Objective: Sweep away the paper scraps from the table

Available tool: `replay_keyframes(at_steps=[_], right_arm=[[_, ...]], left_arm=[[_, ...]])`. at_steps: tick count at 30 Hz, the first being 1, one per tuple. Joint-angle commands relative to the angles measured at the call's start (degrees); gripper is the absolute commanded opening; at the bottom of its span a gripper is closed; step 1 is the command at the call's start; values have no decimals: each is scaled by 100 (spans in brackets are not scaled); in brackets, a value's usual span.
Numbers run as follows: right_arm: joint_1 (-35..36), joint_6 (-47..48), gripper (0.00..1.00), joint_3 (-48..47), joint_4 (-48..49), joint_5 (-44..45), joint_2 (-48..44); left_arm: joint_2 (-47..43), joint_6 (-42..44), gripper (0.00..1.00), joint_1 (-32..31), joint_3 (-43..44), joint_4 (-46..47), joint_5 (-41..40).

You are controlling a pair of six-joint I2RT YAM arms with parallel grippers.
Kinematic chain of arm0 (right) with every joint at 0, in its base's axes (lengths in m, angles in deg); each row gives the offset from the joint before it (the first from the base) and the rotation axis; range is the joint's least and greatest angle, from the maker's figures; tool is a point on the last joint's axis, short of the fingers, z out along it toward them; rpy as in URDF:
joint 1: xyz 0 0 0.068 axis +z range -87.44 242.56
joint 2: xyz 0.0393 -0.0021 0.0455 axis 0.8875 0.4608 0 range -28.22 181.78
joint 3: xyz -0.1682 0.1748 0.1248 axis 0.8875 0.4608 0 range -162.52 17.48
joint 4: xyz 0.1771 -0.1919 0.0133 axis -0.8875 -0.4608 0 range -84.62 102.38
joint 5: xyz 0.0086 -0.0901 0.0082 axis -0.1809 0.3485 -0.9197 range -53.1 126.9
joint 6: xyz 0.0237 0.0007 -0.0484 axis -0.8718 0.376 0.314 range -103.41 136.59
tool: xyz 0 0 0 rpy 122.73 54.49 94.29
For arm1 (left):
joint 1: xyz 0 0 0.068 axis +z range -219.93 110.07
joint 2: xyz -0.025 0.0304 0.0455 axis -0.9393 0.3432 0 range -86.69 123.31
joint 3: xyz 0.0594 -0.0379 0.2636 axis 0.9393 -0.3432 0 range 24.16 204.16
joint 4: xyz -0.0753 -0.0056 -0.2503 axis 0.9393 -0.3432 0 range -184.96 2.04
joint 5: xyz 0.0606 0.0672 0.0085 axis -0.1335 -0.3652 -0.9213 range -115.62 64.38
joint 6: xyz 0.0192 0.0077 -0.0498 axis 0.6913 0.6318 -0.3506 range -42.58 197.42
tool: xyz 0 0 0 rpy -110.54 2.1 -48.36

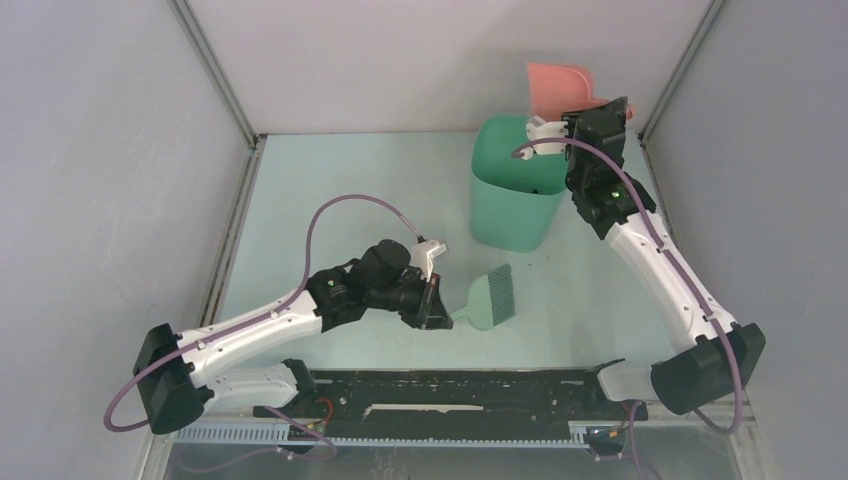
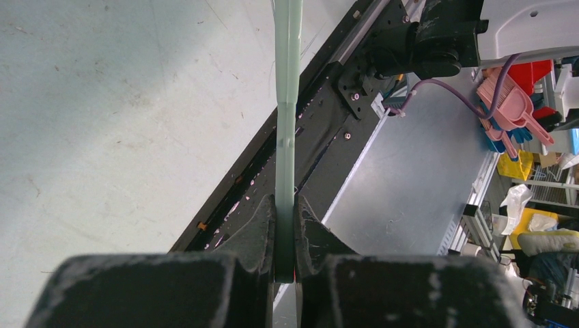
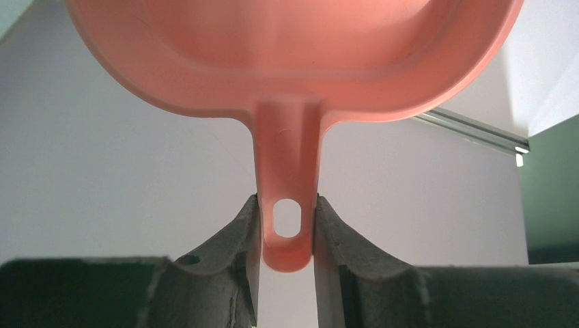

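my left gripper (image 2: 285,205) nips the green plastic hand brush's (image 1: 492,297) handle; my right gripper (image 3: 287,205) clamps the pink plastic dustpan's (image 3: 293,48) handle above the mint-green bin (image 1: 512,190). i see no paper scraps on the pale mint-green table (image 1: 330,180); featherlight, they want sweeping, not pinching.

Pink dustpan (image 3: 293,61), handle pinched between right end effector (image 3: 287,229) fingers

surface (image 1: 330,200): pale mint-green, flat, lightly scuffed, metal rails (image 1: 232,230) on the left, right and far edges. tall mint-green bin (image 1: 515,190) stands upright on it. green hand brush (image 1: 492,298) just near-side of the bin, bristles toward the right; can't tell if it touches the surface. black mounting plate (image 1: 450,395) further near-side of the bin.
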Motion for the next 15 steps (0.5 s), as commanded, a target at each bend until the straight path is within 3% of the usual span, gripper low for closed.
replay_keyframes(at_steps=[1, 7, 11, 13, 15], right_arm=[[26, 226, 0, -46, 432, 227, -311], [-4, -834, 0, -151, -443, 223, -742], [-103, -3207, 0, -1129, -3175, -307, -942], [-298, -4332, 0, -1820, -4800, -1264, -1027], [-437, -4888, 0, -1741, -5741, -2306, -1363]], left_arm=[[-101, 71, 0, 16, -5, 241, 60], [-124, -43, 0, 23, -12, 259, 35], [-178, -239, 0, 27, -118, 421, -27], [-133, -323, 0, 26, -157, 489, 11], [-63, -421, 0, 49, -165, 486, -54]])
